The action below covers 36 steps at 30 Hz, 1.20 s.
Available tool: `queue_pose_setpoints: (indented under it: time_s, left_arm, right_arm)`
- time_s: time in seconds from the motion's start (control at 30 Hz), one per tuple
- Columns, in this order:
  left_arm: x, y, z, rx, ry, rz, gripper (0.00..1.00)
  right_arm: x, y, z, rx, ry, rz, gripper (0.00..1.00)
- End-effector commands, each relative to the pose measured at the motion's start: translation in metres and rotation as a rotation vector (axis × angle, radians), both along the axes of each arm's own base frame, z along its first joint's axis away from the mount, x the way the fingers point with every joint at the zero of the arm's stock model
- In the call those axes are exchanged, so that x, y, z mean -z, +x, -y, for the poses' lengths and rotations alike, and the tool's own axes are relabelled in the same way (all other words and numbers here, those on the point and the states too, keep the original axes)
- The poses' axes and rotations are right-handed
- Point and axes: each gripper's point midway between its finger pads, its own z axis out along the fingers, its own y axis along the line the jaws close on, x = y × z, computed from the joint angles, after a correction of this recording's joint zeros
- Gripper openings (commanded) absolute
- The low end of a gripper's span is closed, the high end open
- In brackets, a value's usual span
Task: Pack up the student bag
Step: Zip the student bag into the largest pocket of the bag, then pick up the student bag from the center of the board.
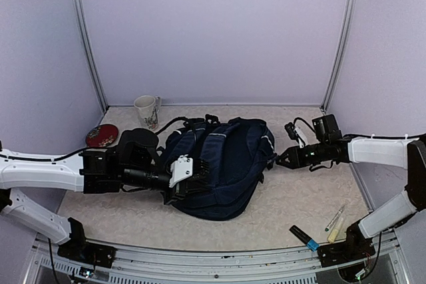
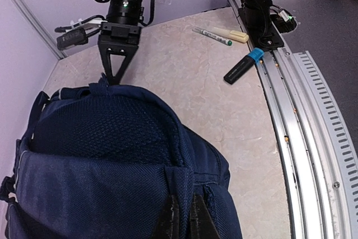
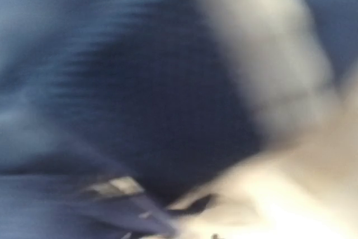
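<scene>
A pale, marbled table (image 1: 299,197) filled a booth of lilac walls (image 1: 213,31), its panels joined by slim metal uprights (image 1: 85,38), and a ribbed aluminium rail (image 1: 219,257) ran along the near edge. The student bag (image 1: 219,171) lay flat at the middle of the table, navy, with its padded mesh back and straps facing up. The left gripper (image 2: 187,219) rested on the bag's near-left part, its jaws drawn narrow and pinching a seam of the fabric. The right gripper (image 1: 279,159) met the bag's right edge, its jaws partly open, where a nub of blue cloth rose to its tips. The right wrist view was too blurred to show more than blue fabric and pale table. At the back left stood a white mug (image 1: 146,111), with a red round object (image 1: 102,136) near it. Near the right front corner lay a black marker with a blue cap (image 1: 304,238) and two pale pens (image 1: 335,218).
</scene>
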Motion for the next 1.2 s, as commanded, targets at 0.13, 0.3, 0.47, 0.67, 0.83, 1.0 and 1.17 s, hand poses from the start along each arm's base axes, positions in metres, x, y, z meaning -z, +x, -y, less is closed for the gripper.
queue_pose_setpoints:
  time_s: [0.13,0.3,0.47,0.67,0.83,1.0,1.17]
  left_arm:
    - [-0.023,-0.014,-0.007,0.003,-0.09,-0.078,0.0]
    - [-0.038,-0.004,0.0,-0.029,-0.121,-0.049,0.0]
    - [-0.042,-0.007,0.0,-0.015,-0.127,-0.03,0.0]
    - [-0.044,-0.009,0.002,-0.033,-0.137,-0.018,0.0]
    - [-0.046,-0.007,0.005,-0.066,-0.134,0.01,0.0]
    - [-0.059,-0.007,0.016,-0.092,-0.152,0.038,0.0]
    - [-0.081,0.01,0.027,-0.227,-0.155,0.058,0.0]
  right_arm:
    - [-0.061,0.048,0.041,0.163,-0.051,0.255,0.46]
    - [-0.08,0.01,0.02,0.05,0.07,0.264,0.7]
    - [-0.082,-0.021,-0.034,-0.114,0.122,0.302,0.76]
    - [-0.063,-0.044,-0.074,-0.291,0.133,0.248,0.73]
    - [-0.036,-0.062,-0.086,-0.351,0.13,0.161,0.81]
    - [-0.043,-0.064,-0.096,-0.355,0.164,0.165,0.38]
    - [-0.084,-0.044,-0.094,-0.266,0.178,0.267,0.0]
